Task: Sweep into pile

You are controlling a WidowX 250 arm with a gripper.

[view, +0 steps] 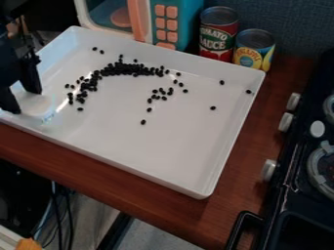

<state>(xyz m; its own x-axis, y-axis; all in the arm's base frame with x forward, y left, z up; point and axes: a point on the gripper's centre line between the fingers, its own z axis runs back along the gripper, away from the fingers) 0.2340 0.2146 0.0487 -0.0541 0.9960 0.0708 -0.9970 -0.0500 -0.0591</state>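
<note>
White plastic tray (pixel 176 146) on the brown wood bench (pixel 221 219), small black beans (pixel 127 69) in it, curved clump w/ strays. Black two-finger claw (pixel 23 100) over its left end, spread apart tbh.

From my station I see a dark blue-grey wall (pixel 300 29) across the top right. Along its foot stand a turquoise-and-white toy microwave with coral-coloured buttons (pixel 159 22), a red-and-green cylindrical can (pixel 219 36) and a yellow-and-blue cylindrical can (pixel 255 48). I have a reddish-brown wood-grained counter (pixel 241 141) running beneath, with a black stove with silvery knobs (pixel 290 180) at the right. Below the counter's edge I make out pale grey floor (pixel 153 238) and thin dark cables (pixel 60 210).
</note>
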